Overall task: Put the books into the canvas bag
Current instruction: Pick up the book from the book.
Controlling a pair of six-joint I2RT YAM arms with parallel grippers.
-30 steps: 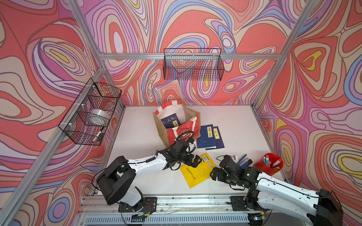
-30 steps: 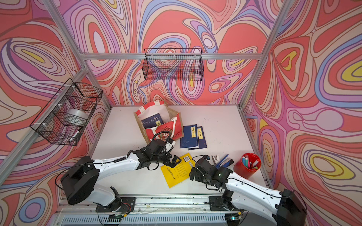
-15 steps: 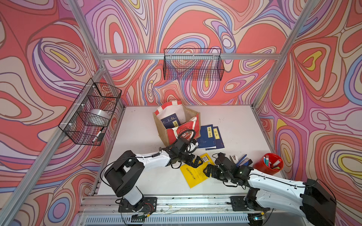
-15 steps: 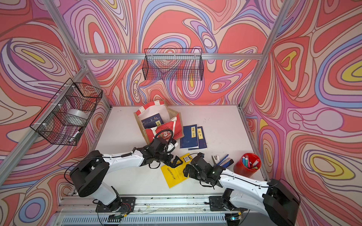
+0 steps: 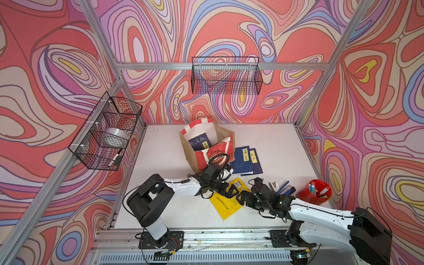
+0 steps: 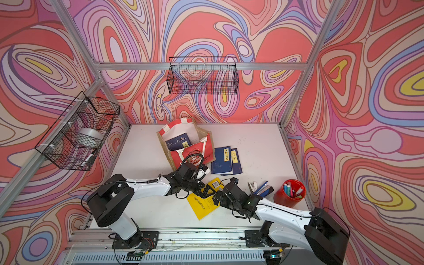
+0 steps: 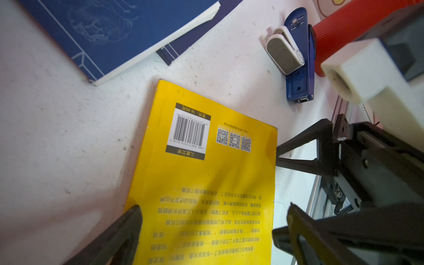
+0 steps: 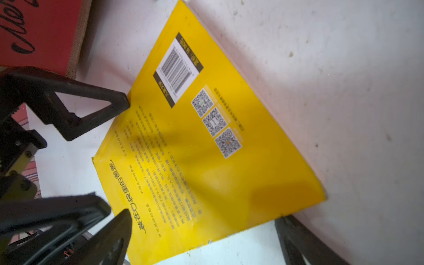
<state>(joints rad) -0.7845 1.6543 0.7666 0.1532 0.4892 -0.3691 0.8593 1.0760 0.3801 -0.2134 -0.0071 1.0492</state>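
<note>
Yellow book [image 5: 229, 202]: I see a thin, glossy paperback lying flat on the counter [image 5: 165, 146], back cover up, with a barcode panel and three QR squares near one corner; its corners are slightly scuffed.
Left pincer [image 5: 230, 191]: I read it as spread wide, its black triangular-framed fingers straddling one edge of the yellow book, with nothing gripped.
Right pincer [image 5: 243, 197]: also spread wide and holding nothing; in the left wrist view one fingertip [image 7: 278, 153] sits right at the book's opposite edge.
Change: a second ago my right pincer sat back off the book's corner; it has since slid in to the cover, and the left arm's elbow has swung in closer to the counter's middle.
Canvas bag [image 5: 207, 146]: a boxy tote of coarse tan jute with smooth red panels and white lining, standing open behind the left arm, with one navy book [image 5: 199, 143] inside, leaning against the lining.
Navy books [image 5: 246, 158]: two flat matte paperbacks overlapping on the counter just beside the bag, each with a yellow title strip.
Stapler [image 7: 296, 57]: blue and white plastic, lying near a ribbed red pen cup [image 5: 317, 192].
Counter: white and matte, speckled with small marks.
</note>
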